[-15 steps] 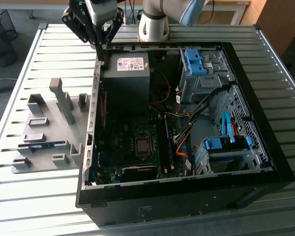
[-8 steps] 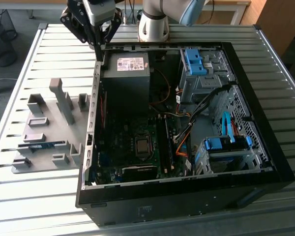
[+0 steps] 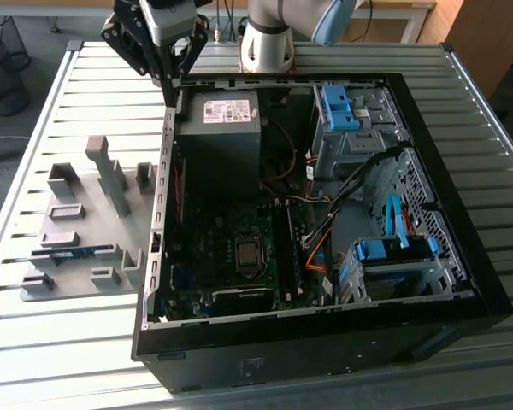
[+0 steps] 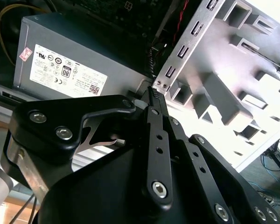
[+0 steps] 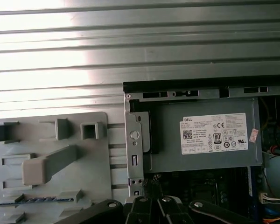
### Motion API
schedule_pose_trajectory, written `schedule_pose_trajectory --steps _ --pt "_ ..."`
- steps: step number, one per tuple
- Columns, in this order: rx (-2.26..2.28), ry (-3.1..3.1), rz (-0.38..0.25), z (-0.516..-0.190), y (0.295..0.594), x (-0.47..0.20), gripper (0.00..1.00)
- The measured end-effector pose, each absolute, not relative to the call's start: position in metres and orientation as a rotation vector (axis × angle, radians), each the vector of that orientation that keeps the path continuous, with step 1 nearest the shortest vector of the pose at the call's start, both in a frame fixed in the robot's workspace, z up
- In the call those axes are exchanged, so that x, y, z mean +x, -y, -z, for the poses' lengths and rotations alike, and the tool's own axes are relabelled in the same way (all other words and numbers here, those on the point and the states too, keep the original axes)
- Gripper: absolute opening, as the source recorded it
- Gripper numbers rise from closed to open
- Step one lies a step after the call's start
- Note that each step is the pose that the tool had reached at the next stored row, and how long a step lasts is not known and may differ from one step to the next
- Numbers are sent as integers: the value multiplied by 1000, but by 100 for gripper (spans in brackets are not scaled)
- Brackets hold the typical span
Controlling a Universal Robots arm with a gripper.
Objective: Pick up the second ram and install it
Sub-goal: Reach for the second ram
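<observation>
- The gripper hangs over the back corner of the open computer case, towards the exterior view's left, right by the power supply.
- Its jaws are pressed together, and I can see nothing between them. In both wrist views the tip sits just above the case's perforated side wall, beside the grey box of the power supply.
- The second ram is well apart from the gripper. It lies on its edge in a long slot of the grey holder tray, which rests on the slatted metal desk on the exterior view's left of the case.
- In the first wrist view the same blue stick shows in its slot on the tray, with the tray's blocks and posts standing around it.
- Inside the case the motherboard lies flat with its processor socket bare. Light-blue drive brackets sit on the side of the case at the exterior view's right.
- Orange and black cables trail between the motherboard and the drive bays.
</observation>
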State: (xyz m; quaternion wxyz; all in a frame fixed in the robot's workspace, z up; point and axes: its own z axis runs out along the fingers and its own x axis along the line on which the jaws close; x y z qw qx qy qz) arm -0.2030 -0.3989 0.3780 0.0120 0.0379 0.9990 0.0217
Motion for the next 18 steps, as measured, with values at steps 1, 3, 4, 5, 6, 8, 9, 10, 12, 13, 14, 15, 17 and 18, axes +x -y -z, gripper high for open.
schedule_pose_trajectory --steps 1,3,4,5,6,8,9,10,12,13,14,15,17,18 --pt "118 -3115 -68 -378 399 -204 11" --pt "118 -3115 -68 -378 399 -205 11" --pt "118 -3115 -67 -378 399 -205 11" --pt "118 -3115 -68 -377 399 -206 11" --pt "118 -3115 -68 -377 399 -206 11" --pt "118 -3115 -68 -377 399 -208 11" --pt "118 -3115 -68 -377 399 -208 11" --pt "118 -3115 -68 -377 399 -209 11" --pt "118 -3115 -68 -377 399 -210 11" --pt "118 -3115 -68 -377 399 -210 11" --pt "118 -3115 -68 -377 399 -211 11" --pt "118 -3115 -68 -377 399 -211 11" --pt "118 -3115 -68 -376 399 -212 11" --pt "118 -3115 -68 -376 399 -213 11"
